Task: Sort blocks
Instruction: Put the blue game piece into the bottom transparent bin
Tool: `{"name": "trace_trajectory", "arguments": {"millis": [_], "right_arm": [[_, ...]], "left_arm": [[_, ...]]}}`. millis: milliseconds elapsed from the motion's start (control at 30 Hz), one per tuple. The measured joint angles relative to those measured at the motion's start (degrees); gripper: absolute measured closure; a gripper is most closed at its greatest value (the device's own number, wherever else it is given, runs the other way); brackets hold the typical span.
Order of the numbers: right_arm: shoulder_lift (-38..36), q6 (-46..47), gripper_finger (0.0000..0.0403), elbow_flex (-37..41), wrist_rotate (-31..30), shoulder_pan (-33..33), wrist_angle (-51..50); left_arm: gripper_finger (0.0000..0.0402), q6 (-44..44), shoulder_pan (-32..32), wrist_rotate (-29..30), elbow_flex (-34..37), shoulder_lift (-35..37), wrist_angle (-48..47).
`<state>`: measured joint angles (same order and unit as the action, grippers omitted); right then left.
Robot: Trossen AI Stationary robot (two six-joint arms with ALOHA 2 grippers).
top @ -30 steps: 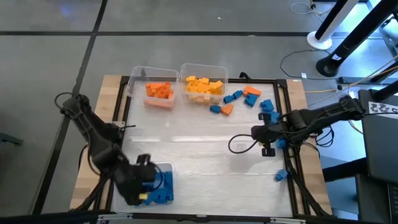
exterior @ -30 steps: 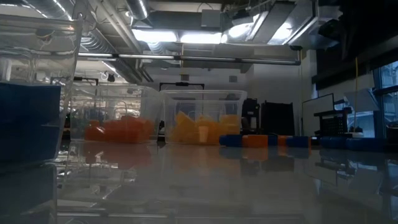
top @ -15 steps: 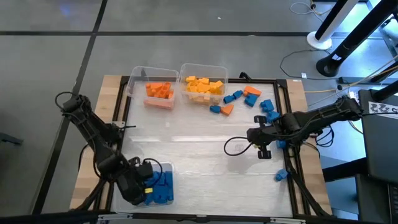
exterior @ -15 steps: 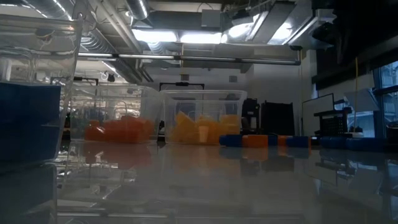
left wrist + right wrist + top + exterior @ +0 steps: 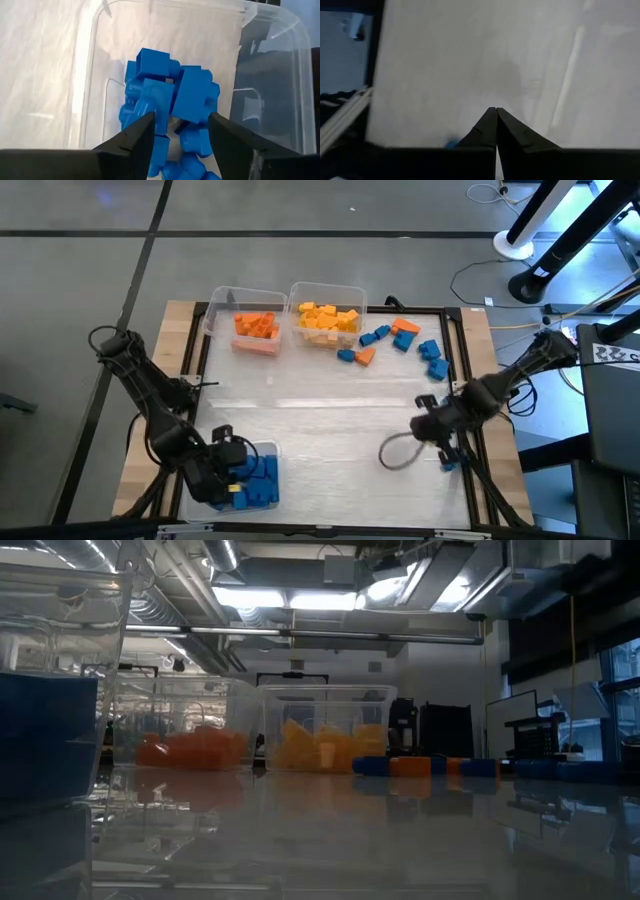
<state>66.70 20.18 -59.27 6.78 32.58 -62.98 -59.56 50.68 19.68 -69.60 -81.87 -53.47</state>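
Blue blocks (image 5: 170,100) lie piled in a clear bin (image 5: 262,450) at the table's near left; that bin also fills the left edge of the low view (image 5: 45,740). My left gripper (image 5: 180,131) (image 5: 218,472) hangs open just over the pile, a finger on each side of its top. Loose blue and orange blocks (image 5: 400,340) lie far right, and one blue block (image 5: 450,463) rests near right. My right gripper (image 5: 495,112) (image 5: 420,425) is shut over bare table beside that block, whose corner (image 5: 451,144) peeks past a finger.
An orange-filled bin (image 5: 255,328) (image 5: 190,750) and a yellow-filled bin (image 5: 328,318) (image 5: 320,748) stand side by side at the far edge. A black frame (image 5: 470,380) borders the mat. A cable loop (image 5: 398,452) hangs by the right gripper. The mat's middle (image 5: 320,420) is bare.
My right gripper has swung toward the table's near edge and a little to the right, ending beside the lone blue block. My left gripper has sunk slightly lower over the blue bin. No block has moved.
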Motion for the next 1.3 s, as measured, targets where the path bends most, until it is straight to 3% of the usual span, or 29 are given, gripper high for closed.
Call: {"name": "trace_trajectory", "arguments": {"millis": [333,567,733,900,1300], "right_arm": [[0.00,23.42,0.0389,0.00,2.00,13.17,-0.01],[0.39,29.00,0.0299,0.00,2.92,16.88,-0.85],[4.18,18.75,0.0222,0.00,2.24,18.66,-1.68],[10.69,7.09,0.0176,0.00,3.28,18.94,-1.85],[25.52,-9.82,0.0150,0.00,9.27,18.84,-5.03]], "left_arm": [[0.0233,3.07,-0.09,1.52,-0.02,0.29,-0.09],[0.0233,3.03,-0.09,3.02,-0.02,0.32,-0.11],[0.0233,3.01,-0.09,3.58,-0.02,0.32,-0.11],[0.0233,3.01,-0.09,3.58,-0.02,0.34,-0.11],[0.0233,2.98,-0.09,3.58,-0.02,0.34,-0.09]]}}
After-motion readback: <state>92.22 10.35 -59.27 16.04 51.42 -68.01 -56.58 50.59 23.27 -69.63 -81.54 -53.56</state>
